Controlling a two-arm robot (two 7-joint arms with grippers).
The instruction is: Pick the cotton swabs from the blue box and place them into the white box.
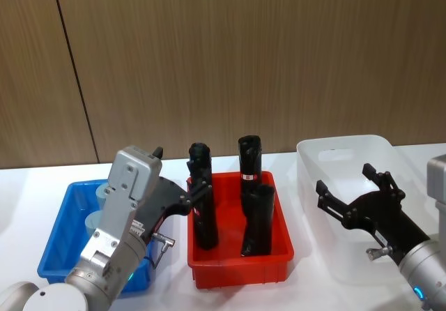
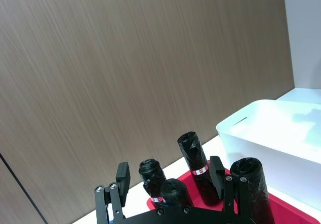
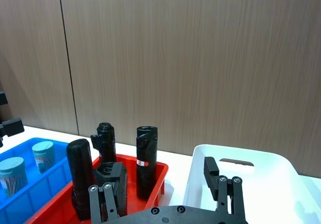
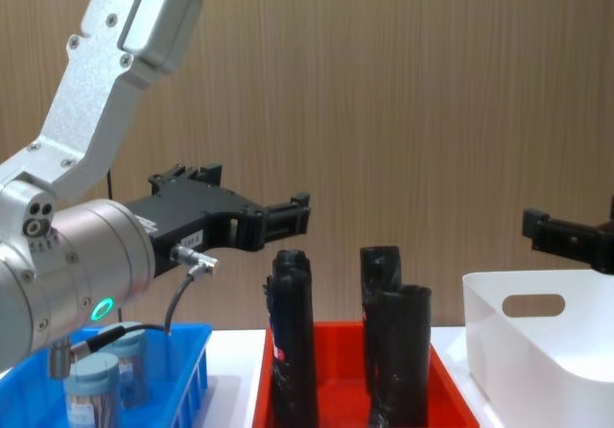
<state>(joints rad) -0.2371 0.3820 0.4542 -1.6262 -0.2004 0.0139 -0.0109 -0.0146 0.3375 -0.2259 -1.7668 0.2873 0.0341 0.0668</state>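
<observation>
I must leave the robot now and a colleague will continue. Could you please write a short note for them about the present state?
Left gripper: open, empty, raised near the edge between the blue box and the red bin.
Right gripper: open, empty, raised over the white box.
Cotton swabs: two jars show, both standing in the blue box.
Done: nothing as far as can be seen; no jar is visible in the white box.
Left: pick each jar and place it in the white box. The black rolls in the red bin are not part of the job.
</observation>
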